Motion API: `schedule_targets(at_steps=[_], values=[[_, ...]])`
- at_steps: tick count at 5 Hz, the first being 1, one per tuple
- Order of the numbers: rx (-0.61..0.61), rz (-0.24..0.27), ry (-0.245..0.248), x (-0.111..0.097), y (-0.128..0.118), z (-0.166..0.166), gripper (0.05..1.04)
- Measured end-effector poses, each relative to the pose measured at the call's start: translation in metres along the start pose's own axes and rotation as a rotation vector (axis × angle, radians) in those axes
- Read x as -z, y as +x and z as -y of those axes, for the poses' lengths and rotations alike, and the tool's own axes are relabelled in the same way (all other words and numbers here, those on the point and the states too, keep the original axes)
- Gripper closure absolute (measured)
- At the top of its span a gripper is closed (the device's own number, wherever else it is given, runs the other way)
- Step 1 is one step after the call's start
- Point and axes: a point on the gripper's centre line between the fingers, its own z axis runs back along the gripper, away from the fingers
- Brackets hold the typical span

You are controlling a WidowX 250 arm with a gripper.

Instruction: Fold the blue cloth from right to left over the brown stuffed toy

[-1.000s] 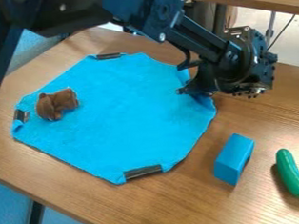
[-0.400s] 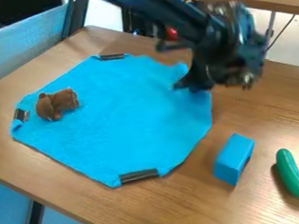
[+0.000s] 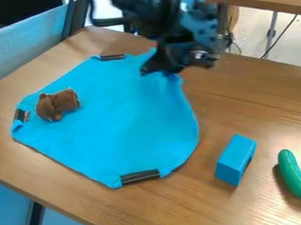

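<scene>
Black and two-fingered, the robot gripper (image 3: 159,70) is closed on the upper right edge of a bright blue, soft fabric cloth (image 3: 115,121), with no more gap than the pinched fabric needs. The cloth has a matte, towel-like nap and lies mostly spread on a brown, wood-grained table (image 3: 107,203). Near the gripper its edge is drawn up into a narrow peak, with soft folds running down from there; its right side bows outward in a broad curve, and its lower left side runs fairly straight. Dark, flat strips sit on its cut-off corners: one at the top (image 3: 112,57), one at the left (image 3: 22,115) and one at the bottom (image 3: 139,176). A small brown plush toy (image 3: 58,104), fuzzy and lumpy, rests on the cloth near the left strip. Right of the cloth, apart from it, a smooth blue block (image 3: 235,161) with flat faces and a dark hollow in one side sits on the table. Beside it lies a glossy green, slightly curved cucumber-shaped object (image 3: 293,174) with rounded ends.
</scene>
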Motion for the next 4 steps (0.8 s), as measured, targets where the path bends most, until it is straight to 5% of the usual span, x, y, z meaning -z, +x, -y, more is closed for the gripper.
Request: schedule_targets(at_steps=[1, 4], values=[[0.016, -0.003, 0.022, 0.003, 0.008, -0.042, 1.020], [-0.049, 0.000, -0.055, -0.029, 0.062, -0.123, 1.020]])
